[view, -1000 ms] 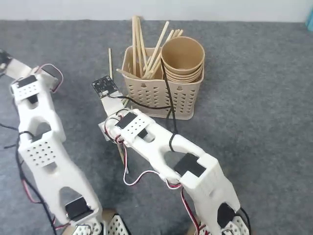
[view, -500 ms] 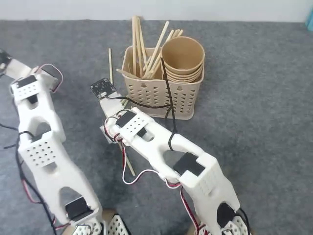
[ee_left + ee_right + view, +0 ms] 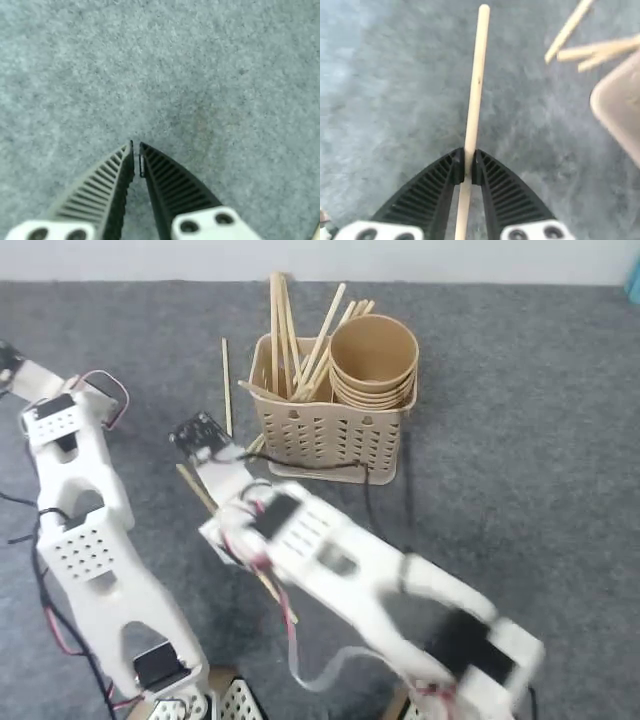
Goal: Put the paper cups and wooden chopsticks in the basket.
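Grip: chopstick (image 3: pixel 476 75) is being clamped lengthwise in the right hand (image 3: pixel 468 167).
Basket (image 3: pixel 330 435): being judged just beyond the stick's tip, to one side.
Left hand (image 3: pixel 136 150): jaws together, nothing being held.

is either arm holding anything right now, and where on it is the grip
The right end effector pinches one wooden chopstick partway along its shaft, a long stretch sticking out past the tips. The left end effector is shut on nothing.
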You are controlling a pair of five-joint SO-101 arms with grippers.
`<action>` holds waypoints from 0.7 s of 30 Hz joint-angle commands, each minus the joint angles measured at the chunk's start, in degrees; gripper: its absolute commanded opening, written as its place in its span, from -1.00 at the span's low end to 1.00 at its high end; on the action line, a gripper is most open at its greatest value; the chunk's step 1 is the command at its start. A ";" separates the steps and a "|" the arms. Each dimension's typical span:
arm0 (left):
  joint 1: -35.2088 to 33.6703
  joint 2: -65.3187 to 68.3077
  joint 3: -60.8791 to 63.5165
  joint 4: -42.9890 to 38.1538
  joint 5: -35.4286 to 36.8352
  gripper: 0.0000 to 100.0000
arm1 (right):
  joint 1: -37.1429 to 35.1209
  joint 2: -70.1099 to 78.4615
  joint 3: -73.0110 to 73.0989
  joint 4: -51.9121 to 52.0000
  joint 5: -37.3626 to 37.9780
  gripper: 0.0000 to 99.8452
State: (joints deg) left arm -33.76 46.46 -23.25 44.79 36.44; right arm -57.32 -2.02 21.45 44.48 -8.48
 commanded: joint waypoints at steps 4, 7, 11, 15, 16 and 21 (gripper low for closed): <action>0.09 -1.05 -2.68 0.00 0.18 -0.97 | 0.22 -27.47 27.96 -30.81 4.22 -0.98; 0.09 -1.05 -2.68 0.00 0.18 -0.97 | 2.86 -31.69 33.05 -40.66 3.87 -0.98; 0.18 -1.05 -2.68 0.00 0.18 -0.97 | 6.64 -32.31 36.31 -53.67 -0.79 -0.98; 0.26 -1.05 -2.68 0.00 0.18 -0.97 | 7.52 -31.08 40.70 -68.62 -5.98 -0.98; 0.26 -1.05 -2.68 0.00 0.18 -0.97 | 7.60 -30.37 41.85 -73.01 -5.89 -0.98; 0.26 -1.05 -2.68 0.00 0.18 -0.97 | 10.42 -26.33 46.24 -95.52 -5.45 -0.98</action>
State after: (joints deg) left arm -33.76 46.46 -23.25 44.79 36.44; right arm -49.23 -29.01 66.90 -37.36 -13.41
